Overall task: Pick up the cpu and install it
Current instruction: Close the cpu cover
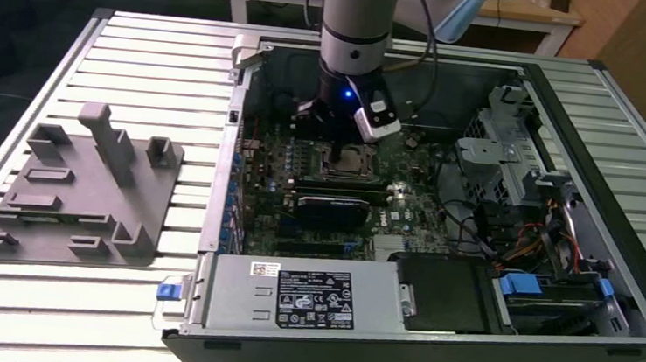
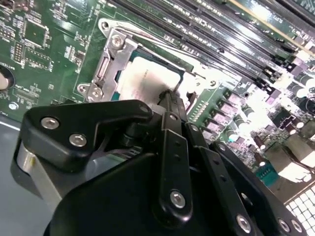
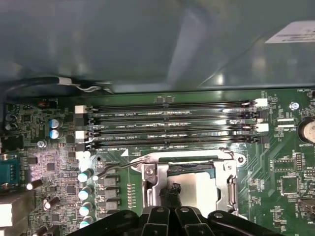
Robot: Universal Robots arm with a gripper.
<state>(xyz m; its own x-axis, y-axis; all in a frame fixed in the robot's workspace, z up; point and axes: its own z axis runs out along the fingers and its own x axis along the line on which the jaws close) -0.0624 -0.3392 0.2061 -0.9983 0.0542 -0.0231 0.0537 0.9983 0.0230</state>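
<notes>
The cpu (image 2: 145,81) lies flat in the socket (image 2: 106,64), right under the gripper (image 2: 169,97), which seems pinched shut, though whether it is empty can't be made out.

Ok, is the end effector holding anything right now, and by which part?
Cannot tell. The end effector meets the cpu near one edge, with the cpu lying in the socket; whether it actually grips isn't visible.
</notes>
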